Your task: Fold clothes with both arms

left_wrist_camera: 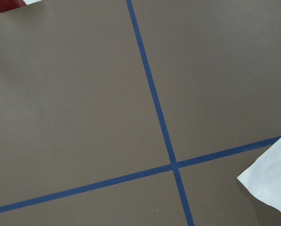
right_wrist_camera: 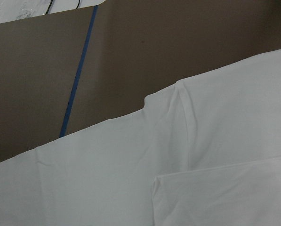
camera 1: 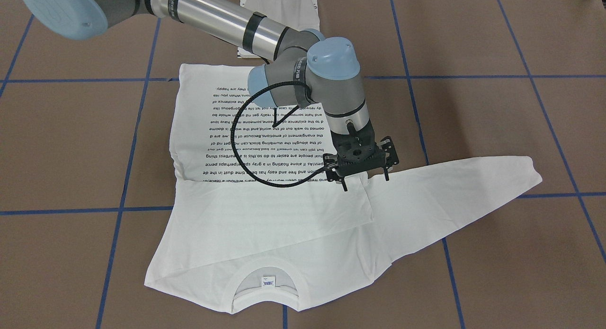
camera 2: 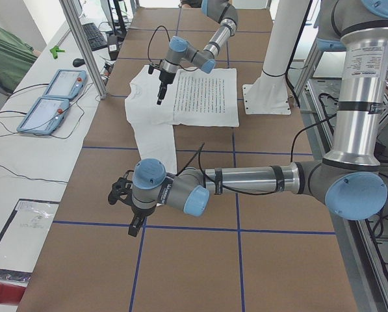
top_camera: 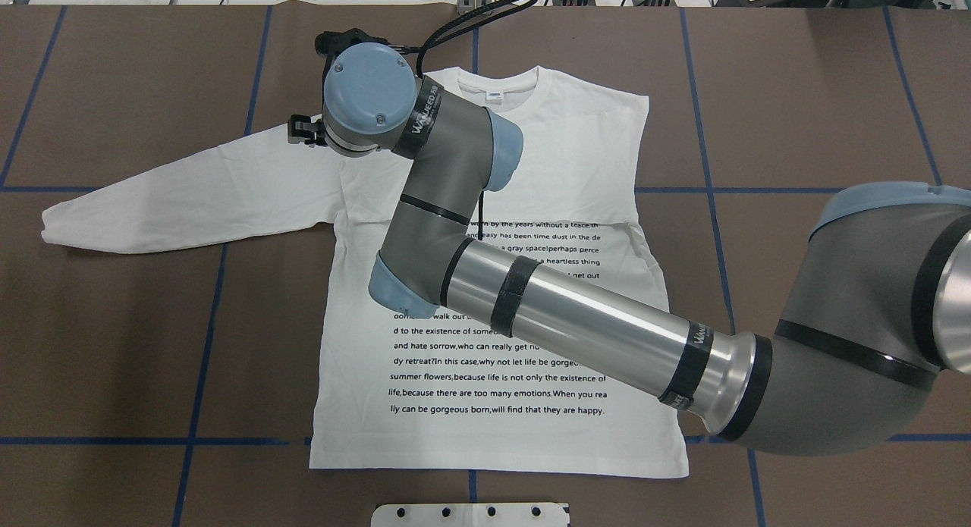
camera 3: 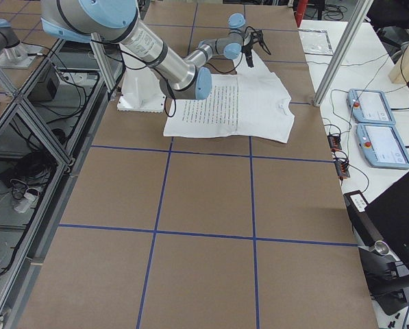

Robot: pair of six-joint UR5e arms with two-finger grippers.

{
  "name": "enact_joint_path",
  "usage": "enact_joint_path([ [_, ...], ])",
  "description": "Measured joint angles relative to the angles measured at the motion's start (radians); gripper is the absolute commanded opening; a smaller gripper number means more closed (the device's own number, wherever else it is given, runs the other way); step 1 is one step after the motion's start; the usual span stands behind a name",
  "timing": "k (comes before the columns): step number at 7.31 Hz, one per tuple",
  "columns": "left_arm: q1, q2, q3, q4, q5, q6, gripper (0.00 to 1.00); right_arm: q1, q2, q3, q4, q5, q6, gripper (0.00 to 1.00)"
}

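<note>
Hovering above the T-shirt (camera 1: 284, 215) shoulder edge, right fingers (camera 1: 343, 183) spread; left fingers (camera 2: 135, 227): spread too.

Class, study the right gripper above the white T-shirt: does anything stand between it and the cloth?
Nothing visible does. The right gripper, jaws open, hangs over the T-shirt where the outstretched sleeve joins the body. Only bare cloth lies beneath it.

Right arm (top_camera: 576, 322) stretched across, right claw (camera 1: 365, 183) pointing down, jaws apart, left arm (camera 2: 245, 181) higher
</note>
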Motion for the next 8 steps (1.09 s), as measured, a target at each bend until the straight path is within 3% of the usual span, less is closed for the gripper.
enact_joint_path([
  [3, 0.057, -0.006, 0.003, -0.051, -0.003, -0.196, 1.00, 0.103, -0.152, 0.256, -0.289, 0.177, -0.037, 1.00],
  [6, 0.200, 0.053, -0.001, -0.317, 0.004, -0.651, 1.00, 0.196, -0.364, 0.595, -0.650, 0.257, -0.243, 1.00],
  [8, 0.337, 0.073, 0.002, -0.442, 0.073, -0.912, 0.99, 0.280, -0.521, 0.808, -0.806, 0.310, -0.405, 1.00],
])
